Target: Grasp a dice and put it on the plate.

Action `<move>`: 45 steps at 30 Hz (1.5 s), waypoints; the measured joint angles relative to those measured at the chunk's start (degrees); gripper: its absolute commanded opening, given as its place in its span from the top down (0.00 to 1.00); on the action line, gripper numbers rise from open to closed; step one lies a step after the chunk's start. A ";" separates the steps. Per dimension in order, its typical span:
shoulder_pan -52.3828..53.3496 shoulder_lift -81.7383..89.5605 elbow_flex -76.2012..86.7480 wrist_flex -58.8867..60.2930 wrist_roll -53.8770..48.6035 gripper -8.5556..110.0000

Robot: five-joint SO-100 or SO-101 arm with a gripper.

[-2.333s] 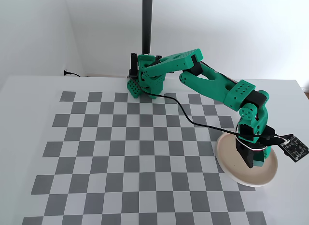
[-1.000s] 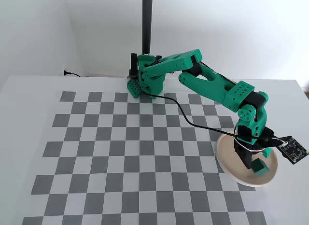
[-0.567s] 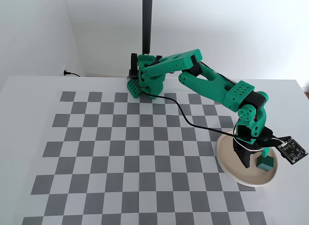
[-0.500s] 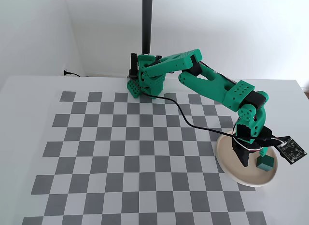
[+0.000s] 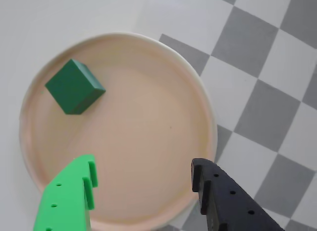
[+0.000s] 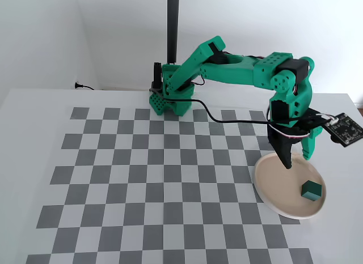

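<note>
The dark green dice [image 5: 75,86] [image 6: 311,190] lies on the pale pinkish-beige plate [image 5: 163,97] [image 6: 272,184], close to its rim, upper left in the wrist view and right of middle in the fixed view. My gripper [image 5: 143,175] [image 6: 296,160] hangs open above the plate with nothing between its bright green finger [image 5: 74,191] and black finger [image 5: 218,196]. It is clear of the dice, higher up and toward the plate's far side in the fixed view.
The plate rests at the right edge of a grey and white checkerboard mat [image 6: 159,179] on a white table. The arm's green base [image 6: 170,97] and a black pole [image 6: 172,26] stand at the back. A small circuit board [image 6: 344,128] hangs off the wrist on wires.
The gripper let go of the dice onto the plate, opened, and has since lifted well above the plate as the arm rose. The dice stays where it landed.
</note>
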 measured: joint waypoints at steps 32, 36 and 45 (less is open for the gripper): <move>7.91 37.18 3.34 12.30 2.29 0.96; 8.44 43.86 9.32 12.30 2.29 0.96; 12.57 67.50 38.76 3.60 3.16 0.96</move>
